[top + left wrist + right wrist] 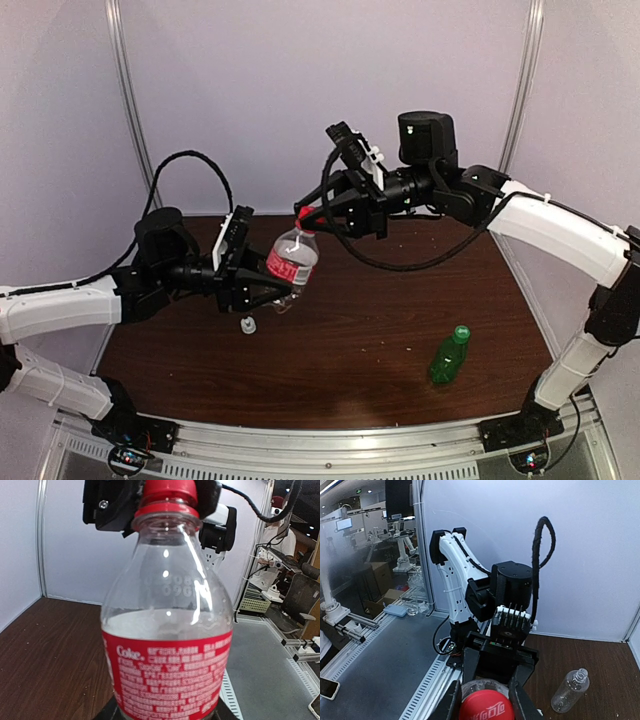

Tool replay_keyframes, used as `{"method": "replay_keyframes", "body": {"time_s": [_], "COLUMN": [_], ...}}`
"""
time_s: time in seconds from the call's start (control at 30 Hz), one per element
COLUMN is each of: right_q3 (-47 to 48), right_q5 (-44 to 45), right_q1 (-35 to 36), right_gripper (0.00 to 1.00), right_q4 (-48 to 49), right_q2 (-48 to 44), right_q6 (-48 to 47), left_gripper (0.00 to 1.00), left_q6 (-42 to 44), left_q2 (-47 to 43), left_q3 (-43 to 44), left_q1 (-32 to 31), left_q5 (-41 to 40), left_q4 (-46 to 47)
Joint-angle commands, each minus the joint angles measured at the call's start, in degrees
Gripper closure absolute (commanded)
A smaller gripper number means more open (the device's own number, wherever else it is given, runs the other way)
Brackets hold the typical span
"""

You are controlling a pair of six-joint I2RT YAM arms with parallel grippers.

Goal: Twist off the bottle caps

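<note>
Clamped at frame centre: left gripper (279, 296) on base of tilted bottle (292, 262), right gripper (486, 700) on red cap (167, 495); at lower right on table (380, 300), green bottle (447, 360).

In the left wrist view the Coke bottle (165, 630) has its base cut off by the bottom edge, and the top of the red cap (167, 492) runs off the top edge. In the right wrist view only the upper part of that cap shows above the bottom edge, and the bottle beneath it is hidden. In the top view a small white thing (247, 325) on the tabletop (350, 320) is too small to make out.
</note>
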Motion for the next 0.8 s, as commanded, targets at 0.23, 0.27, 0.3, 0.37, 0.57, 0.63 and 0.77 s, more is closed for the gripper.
{"method": "replay_keyframes", "body": {"time_s": [0.23, 0.27, 0.3, 0.37, 0.57, 0.63, 0.77], "right_q3": [1.46, 1.28, 1.09, 0.58, -1.0, -0.96, -0.28], "right_q5": [-9.6, -9.2, -8.9, -6.85, -3.02, -3.96, -5.87], "right_q1": [-3.07, -3.07, -3.07, -3.07, -3.07, -3.07, -3.12], "right_gripper": [0.87, 0.86, 0.85, 0.82, 0.81, 0.8, 0.72], "right_q4": [-3.77, -3.16, -2.62, -1.29, 2.04, 2.1, 0.54], "right_q2": [0.56, 0.57, 0.58, 0.61, -0.19, -0.34, -0.21], "right_q6": [-6.81, -5.86, -5.07, -2.97, 1.24, 0.74, -1.63], "left_gripper": [0.87, 0.87, 0.87, 0.87, 0.87, 0.87, 0.87], "left_q6": [-2.72, -2.71, -2.74, -2.72, -2.27, -2.24, -2.55], "left_q2": [0.78, 0.81, 0.89, 0.9, 0.88, 0.94, 1.4], "left_q3": [0.41, 0.48, 0.52, 0.65, 0.79, 0.79, 1.0], "left_q1": [0.22, 0.22, 0.22, 0.26, 0.26, 0.22, 0.29], "left_q5": [7.68, 7.54, 7.3, 6.75, 5.22, 5.37, 6.46], "left_q4": [8.44, 8.39, 8.43, 8.2, 7.47, 7.47, 7.71]}}
